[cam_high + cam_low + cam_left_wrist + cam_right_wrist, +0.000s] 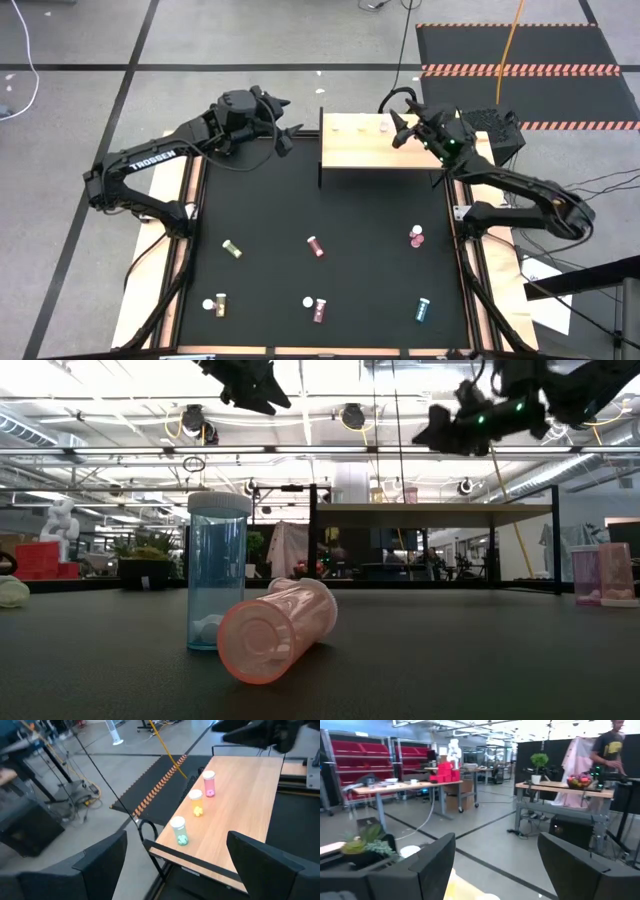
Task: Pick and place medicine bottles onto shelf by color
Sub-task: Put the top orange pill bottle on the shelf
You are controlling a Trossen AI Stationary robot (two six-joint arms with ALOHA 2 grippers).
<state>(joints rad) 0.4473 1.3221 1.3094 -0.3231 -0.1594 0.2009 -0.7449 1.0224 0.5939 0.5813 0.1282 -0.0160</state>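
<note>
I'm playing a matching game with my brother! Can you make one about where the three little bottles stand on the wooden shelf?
Things:
1. small pink white-capped medicine bottle
2. small yellow white-capped medicine bottle
3. small teal white-capped medicine bottle

Places in the row on the pale wooden shelf:
A. middle
B. end nearest the left pincer
C. end nearest the right pincer

Pairs: 1-C, 2-A, 3-B

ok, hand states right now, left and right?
Left hand: open, empty, beside the shelf's left end.
Right hand: open, empty, above the shelf's right end, by the pink bottle.
</note>
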